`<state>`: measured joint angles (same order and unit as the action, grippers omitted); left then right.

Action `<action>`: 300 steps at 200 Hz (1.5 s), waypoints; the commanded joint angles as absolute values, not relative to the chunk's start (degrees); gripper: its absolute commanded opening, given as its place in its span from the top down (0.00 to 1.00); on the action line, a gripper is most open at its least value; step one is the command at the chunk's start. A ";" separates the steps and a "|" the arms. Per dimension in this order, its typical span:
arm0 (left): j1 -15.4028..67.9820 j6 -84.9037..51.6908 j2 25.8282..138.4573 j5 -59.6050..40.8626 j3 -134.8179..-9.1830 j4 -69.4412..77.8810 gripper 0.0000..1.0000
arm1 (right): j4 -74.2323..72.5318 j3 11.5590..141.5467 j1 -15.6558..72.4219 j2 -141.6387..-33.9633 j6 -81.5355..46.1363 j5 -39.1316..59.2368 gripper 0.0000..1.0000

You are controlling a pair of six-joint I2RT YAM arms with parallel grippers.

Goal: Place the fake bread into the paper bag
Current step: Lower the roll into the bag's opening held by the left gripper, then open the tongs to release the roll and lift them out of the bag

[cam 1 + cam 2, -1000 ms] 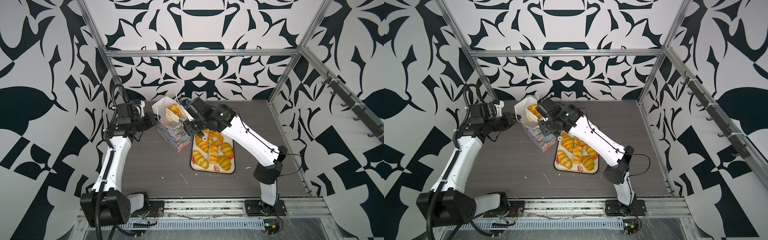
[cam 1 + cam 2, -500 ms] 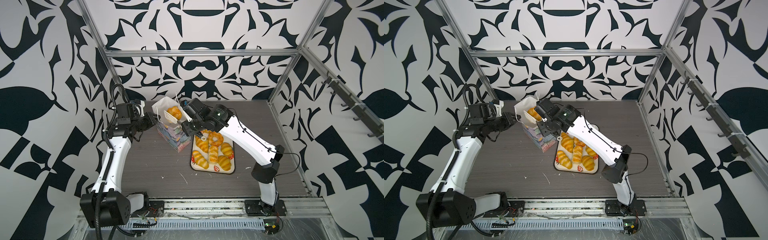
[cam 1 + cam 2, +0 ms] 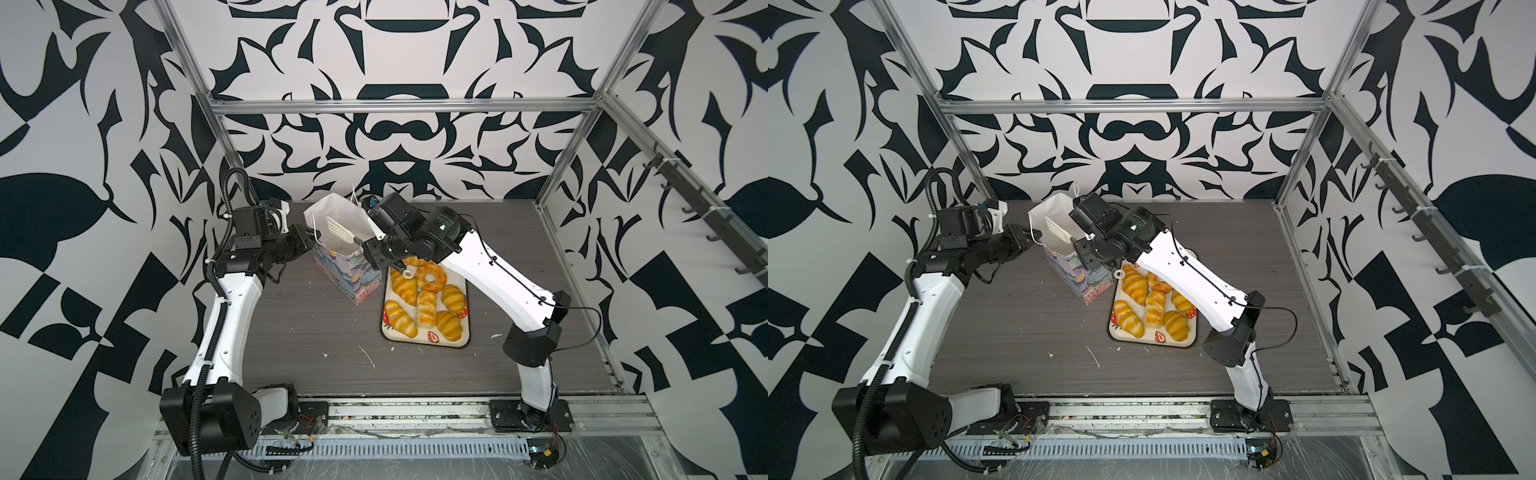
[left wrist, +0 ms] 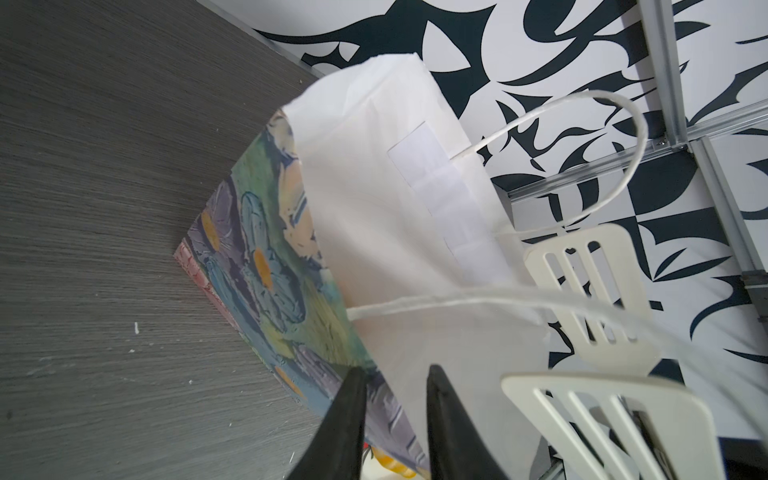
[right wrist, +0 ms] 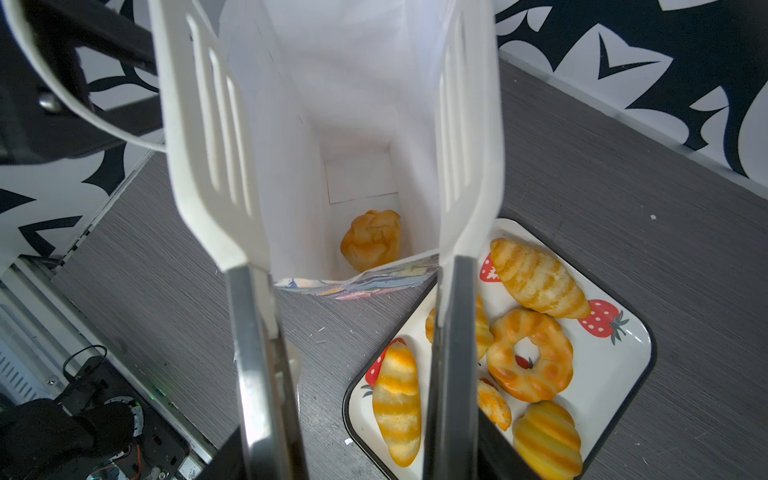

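Near the far edge of the table (image 3: 311, 328), left of its middle, the paper bag (image 3: 351, 276) is standing with its mouth open and its white inside showing. The left hand (image 3: 306, 244) is reaching in from the table's left edge and is holding its part-open fingers around the bag's rim. In the left wrist view its two dark fingers (image 4: 353, 415) are sitting a little apart, with the paper wall between them. One white cord handle (image 4: 602, 124) is arching free above the rim.

The right hand (image 3: 376, 253) is gripping a pair of white slotted tongs (image 3: 338, 228) and is holding them over the bag's mouth. The two blades are standing apart and are carrying nothing.

One piece of the fake bread (image 5: 372, 239) is lying at the bottom of the bag, against a wall. The other pieces are lying on a cream tray (image 3: 405, 340) printed with red strawberries, just beside the bag on the side toward the table's right edge. Among them, a ring doughnut (image 3: 441, 277) is lying at the tray's far end and striped croissant rolls (image 3: 400, 320) are filling the near part.
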<state>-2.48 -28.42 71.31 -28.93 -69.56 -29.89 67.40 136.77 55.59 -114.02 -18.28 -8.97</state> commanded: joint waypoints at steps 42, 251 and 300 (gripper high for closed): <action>-2.33 -27.69 70.58 -28.64 -70.14 -31.45 0.72 | 66.77 138.15 55.75 -106.88 -17.15 -14.12 0.38; -1.05 -26.72 71.84 -26.77 -71.10 -33.09 0.77 | 60.13 103.06 42.74 -85.02 -20.62 -14.48 0.38; -1.10 -26.63 71.55 -26.59 -70.93 -33.17 0.77 | 57.34 94.88 36.65 -83.17 -20.96 -11.60 0.38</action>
<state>-1.15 -27.20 71.83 -26.96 -69.56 -31.62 61.39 96.82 38.74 -85.93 -19.99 -12.95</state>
